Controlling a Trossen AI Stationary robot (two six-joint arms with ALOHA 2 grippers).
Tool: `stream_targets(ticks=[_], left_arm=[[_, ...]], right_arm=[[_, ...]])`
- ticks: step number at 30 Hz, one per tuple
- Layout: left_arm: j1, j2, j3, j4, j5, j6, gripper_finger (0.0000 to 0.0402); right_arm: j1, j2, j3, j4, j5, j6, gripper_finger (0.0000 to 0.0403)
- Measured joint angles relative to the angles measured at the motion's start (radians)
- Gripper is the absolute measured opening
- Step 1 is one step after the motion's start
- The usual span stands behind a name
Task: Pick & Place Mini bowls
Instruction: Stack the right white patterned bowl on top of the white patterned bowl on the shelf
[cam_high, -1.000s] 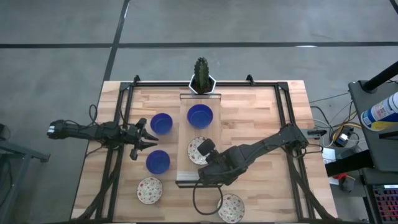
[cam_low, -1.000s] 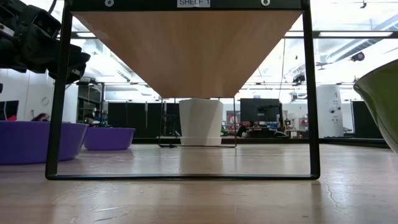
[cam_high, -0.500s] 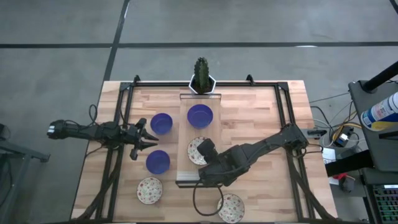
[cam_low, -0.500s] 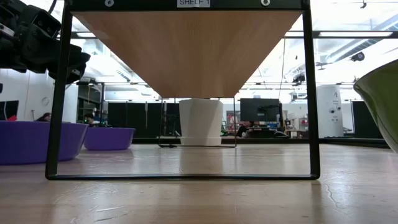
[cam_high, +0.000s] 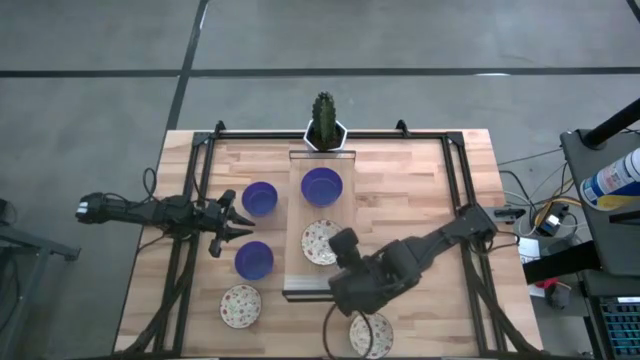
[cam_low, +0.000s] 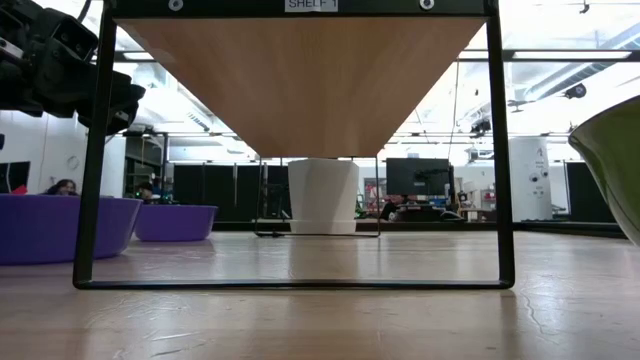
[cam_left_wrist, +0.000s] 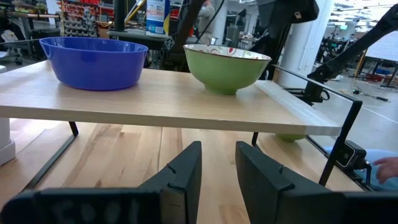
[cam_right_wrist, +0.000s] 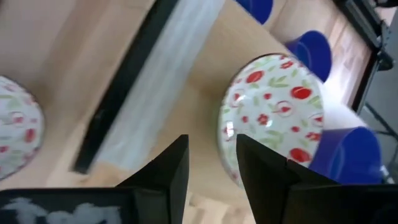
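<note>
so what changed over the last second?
The right gripper pulled back off the shelf toward the table's near edge, leaving the speckled bowl on the shelf uncovered, fingers open and empty. The left gripper stayed between the two blue bowls; no bowl moved.

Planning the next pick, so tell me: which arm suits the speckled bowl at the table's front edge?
Right, probably. Its end effector sits beside that speckled bowl, fingers open. The left end effector hovers far off, between two blue bowls.

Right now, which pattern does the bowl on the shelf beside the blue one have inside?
The speckled bowl is cream-white inside with red and green speckles, clearest in the right wrist view.
</note>
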Motion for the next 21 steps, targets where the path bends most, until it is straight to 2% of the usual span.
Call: stream_targets(ticks=[7, 11, 16, 21], left_arm=[[0.000, 0.000, 0.000, 0.000, 0.000, 0.000, 0.0103], [0.000, 0.000, 0.000, 0.000, 0.000, 0.000, 0.0103], [0.000, 0.000, 0.000, 0.000, 0.000, 0.000, 0.0103], [0.000, 0.000, 0.000, 0.000, 0.000, 0.000, 0.0103]], right_arm=[[0.085, 0.002, -0.003, -0.011, -0.004, 0.170, 0.0136], [0.132, 0.002, -0.003, -0.067, -0.017, 0.387, 0.0137], [0.162, 0.002, -0.004, -0.083, -0.102, 0.677, 0.0138], [0.184, 0.002, -0.017, -0.082, -0.138, 0.849, 0.0138]])
